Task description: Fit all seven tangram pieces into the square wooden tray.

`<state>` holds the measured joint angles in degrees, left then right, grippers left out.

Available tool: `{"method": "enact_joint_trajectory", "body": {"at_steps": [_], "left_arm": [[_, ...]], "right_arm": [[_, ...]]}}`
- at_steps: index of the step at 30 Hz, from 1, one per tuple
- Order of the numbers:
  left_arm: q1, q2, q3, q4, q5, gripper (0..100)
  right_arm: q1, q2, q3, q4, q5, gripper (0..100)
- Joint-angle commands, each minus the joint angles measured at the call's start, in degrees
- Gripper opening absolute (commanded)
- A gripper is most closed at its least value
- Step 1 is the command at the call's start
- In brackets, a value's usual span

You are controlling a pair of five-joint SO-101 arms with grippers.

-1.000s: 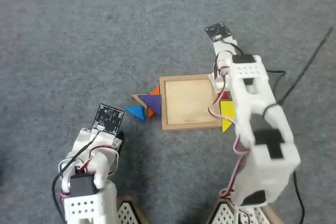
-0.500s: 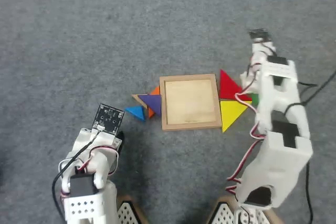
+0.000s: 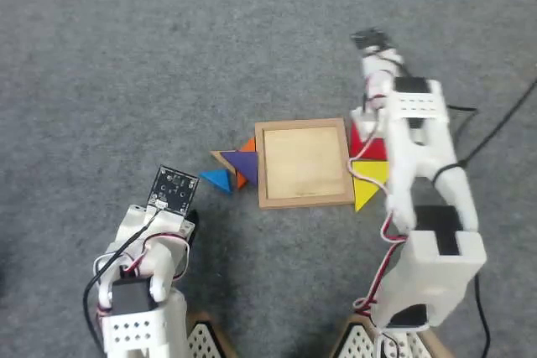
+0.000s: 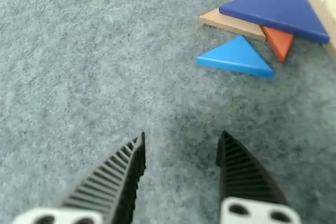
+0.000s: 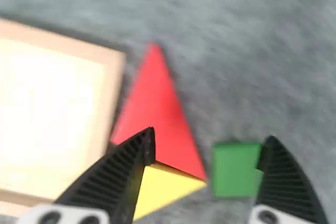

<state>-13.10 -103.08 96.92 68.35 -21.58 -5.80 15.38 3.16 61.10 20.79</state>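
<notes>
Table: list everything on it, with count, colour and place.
tray: 1, pale wood, mid-table, nothing in it
red triangle: 1, red, against the tray's edge on the right arm's side
yellow triangle: 1, yellow, next to the red triangle
green square: 1, green, just past the red triangle, away from the tray
dark blue triangle: 1, dark blue, on the tray's left-arm side, lying over two pieces
orange piece: 1, orange, partly under the dark blue triangle
tan piece: 1, tan, partly under the dark blue triangle
light blue triangle: 1, light blue, beside that pile
mat: 1, grey, under everything
left fingers: 2, black, open, short of the light blue triangle
right fingers: 2, black, open, over the red triangle and green square
</notes>
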Motion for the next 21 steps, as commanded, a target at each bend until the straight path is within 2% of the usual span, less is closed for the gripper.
{"method": "enact_joint_trajectory", "body": {"at_steps": [1,6,11,21], "left_arm": [[-0.4,-1.0,-0.5,0.4,-0.7,21],[-0.4,-1.0,-0.5,0.4,-0.7,21],[-0.4,-1.0,-0.5,0.4,-0.7,21],[-0.4,-1.0,-0.5,0.3,-0.7,21]], "right_arm": [[-3.1,1.6,-1.3,0.3,2.1,36.2],[-3.4,5.6,-0.9,0.7,2.5,36.2],[-4.3,5.4,3.0,0.3,7.0,36.3],[-1.7,9.4,0.6,0.8,11.9,36.2]]}}
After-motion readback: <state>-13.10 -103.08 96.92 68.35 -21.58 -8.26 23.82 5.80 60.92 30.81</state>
